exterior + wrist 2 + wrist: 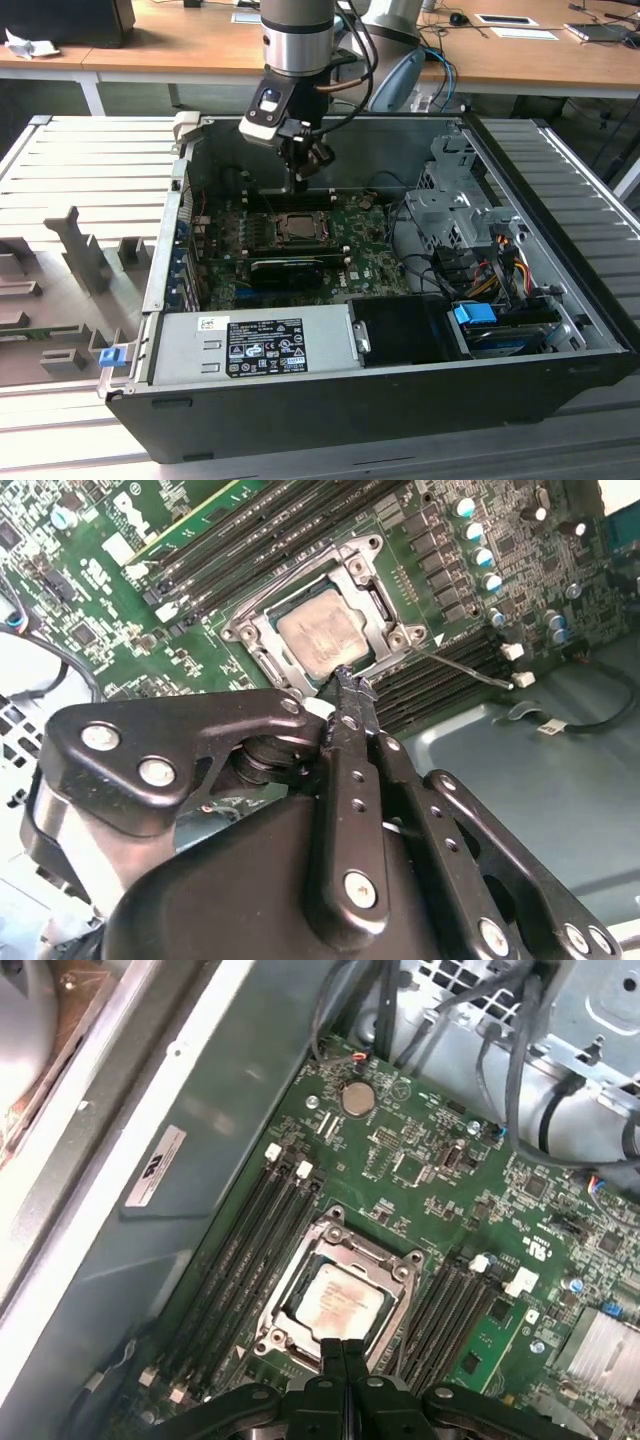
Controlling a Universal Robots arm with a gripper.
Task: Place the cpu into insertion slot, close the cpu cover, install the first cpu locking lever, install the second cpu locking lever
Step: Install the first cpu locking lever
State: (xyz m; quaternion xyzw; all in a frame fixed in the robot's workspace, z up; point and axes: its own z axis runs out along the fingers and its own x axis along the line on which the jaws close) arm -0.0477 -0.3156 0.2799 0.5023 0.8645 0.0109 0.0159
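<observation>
The cpu (pixel 336 1306) lies pale and flat in the insertion slot (pixel 297 228) on the green board. The cpu cover (pixel 345 1247), a grey metal frame, lies flat around the chip (pixel 318 632), whose top shows through its window. My gripper (pixel 343 1348) is shut with nothing visible between its fingers; its tips (pixel 350 687) hang just above the socket's edge. In the exterior view the gripper (pixel 300 181) hovers over the far side of the socket. A thin locking lever rod (pixel 465 666) runs out from one socket corner across the memory slots.
Black memory slots (pixel 245 1250) flank the socket on both sides. A long black card (pixel 286 268) lies nearer the camera, a grey power supply (pixel 255 345) in front of it. Drive cage and cables (pixel 470 225) fill the exterior view's right. The case wall (pixel 150 1160) stands close by.
</observation>
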